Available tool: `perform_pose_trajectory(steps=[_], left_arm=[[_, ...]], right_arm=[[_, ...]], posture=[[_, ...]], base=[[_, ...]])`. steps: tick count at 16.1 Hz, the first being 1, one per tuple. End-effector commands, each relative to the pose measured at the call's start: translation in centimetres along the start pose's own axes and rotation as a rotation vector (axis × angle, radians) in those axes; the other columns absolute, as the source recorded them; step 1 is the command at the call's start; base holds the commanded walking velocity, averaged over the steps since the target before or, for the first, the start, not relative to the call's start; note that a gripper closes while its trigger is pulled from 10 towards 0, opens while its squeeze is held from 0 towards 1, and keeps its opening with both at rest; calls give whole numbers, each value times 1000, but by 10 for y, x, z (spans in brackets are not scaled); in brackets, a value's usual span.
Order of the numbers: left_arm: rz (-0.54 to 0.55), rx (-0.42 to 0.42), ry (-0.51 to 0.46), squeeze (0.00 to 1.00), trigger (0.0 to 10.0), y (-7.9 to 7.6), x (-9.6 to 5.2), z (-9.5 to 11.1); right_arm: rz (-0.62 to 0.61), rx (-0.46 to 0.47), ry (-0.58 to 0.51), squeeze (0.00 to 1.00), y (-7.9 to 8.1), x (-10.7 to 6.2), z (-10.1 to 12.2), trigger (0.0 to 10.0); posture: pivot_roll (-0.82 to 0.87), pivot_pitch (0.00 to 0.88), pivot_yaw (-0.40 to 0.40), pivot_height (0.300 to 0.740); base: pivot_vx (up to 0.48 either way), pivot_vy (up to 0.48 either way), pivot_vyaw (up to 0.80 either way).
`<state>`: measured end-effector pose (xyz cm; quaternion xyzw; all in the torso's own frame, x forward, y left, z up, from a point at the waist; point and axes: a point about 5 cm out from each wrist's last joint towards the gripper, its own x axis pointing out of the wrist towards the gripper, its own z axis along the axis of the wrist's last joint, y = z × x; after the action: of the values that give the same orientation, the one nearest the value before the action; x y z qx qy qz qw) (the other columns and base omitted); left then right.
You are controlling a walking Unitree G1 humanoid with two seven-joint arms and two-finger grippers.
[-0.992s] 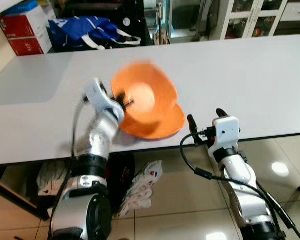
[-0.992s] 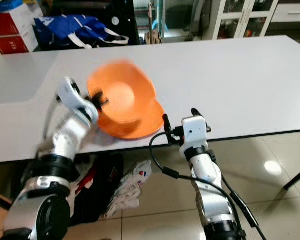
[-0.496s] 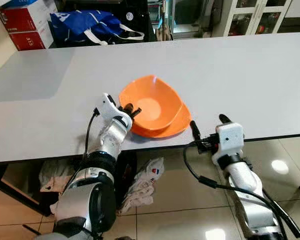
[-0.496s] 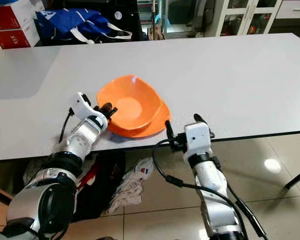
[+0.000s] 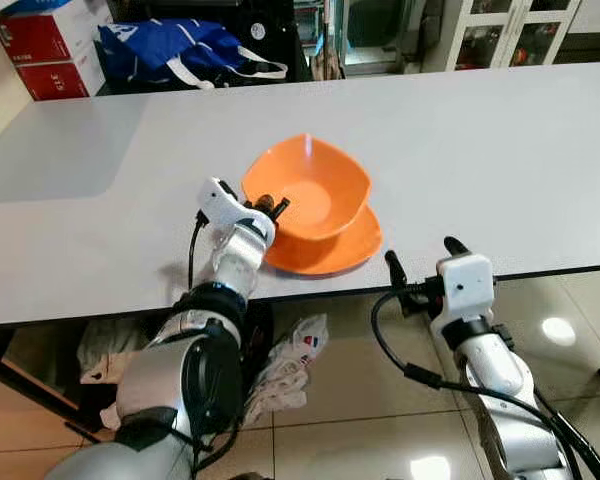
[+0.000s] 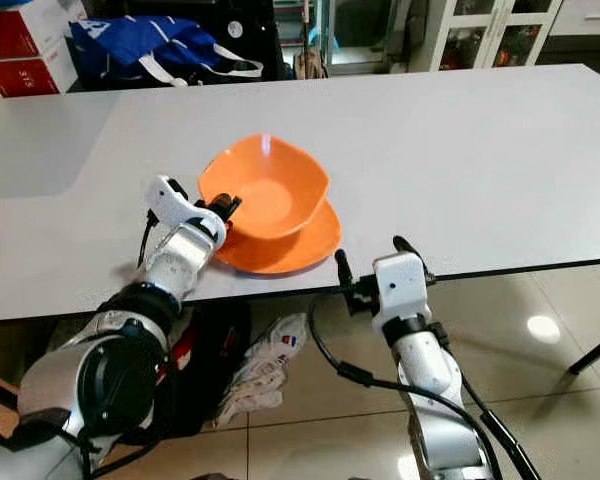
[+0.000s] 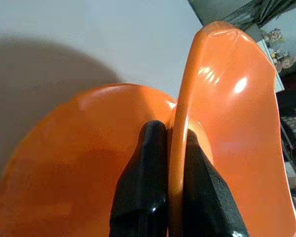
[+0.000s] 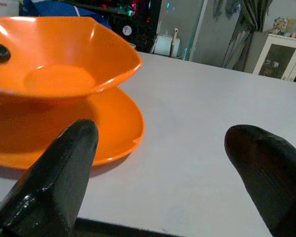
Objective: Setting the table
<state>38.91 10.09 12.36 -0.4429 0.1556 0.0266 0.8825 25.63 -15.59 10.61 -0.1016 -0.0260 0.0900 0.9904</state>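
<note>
Left wrist view: left gripper has its jaws pinching the rim of the orange bowl, one finger inside, one outside. A sec ago the bowl was tilted up high — now it's lower, still held tilted over the orange plate near the worktop front edge, so placement isn't done yet & seating it on the plate is prob. next, then release. Right gripper hovers just off the edge, jaws spread, holding nothing.

Your unit's two arms are silver with black joint collars. The left gripper and right gripper each carry two long glossy black fingers on a white wrist housing. Black cables loop beside both wrists.
</note>
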Motion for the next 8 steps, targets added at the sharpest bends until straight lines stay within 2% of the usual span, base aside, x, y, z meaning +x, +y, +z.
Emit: perform_pose_trajectory(steps=[1,4,8], left_arm=[[21,-38,-5,0,0,-6,1,1],[45,-37,36,0,0,-9,1,-12],[81,-42,41,0,0,-8,1,-14]], right_arm=[[16,-12,-7,0,2,-1,4,10000],[12,-14,-5,0,2,-2,5,10000],[11,-16,-1,0,1,-5,6,10000]], posture=[[-258,0,88,740],[-268,0,92,740],[-272,0,92,740]], base=[[0,0,0],[0,0,0],[0,0,0]])
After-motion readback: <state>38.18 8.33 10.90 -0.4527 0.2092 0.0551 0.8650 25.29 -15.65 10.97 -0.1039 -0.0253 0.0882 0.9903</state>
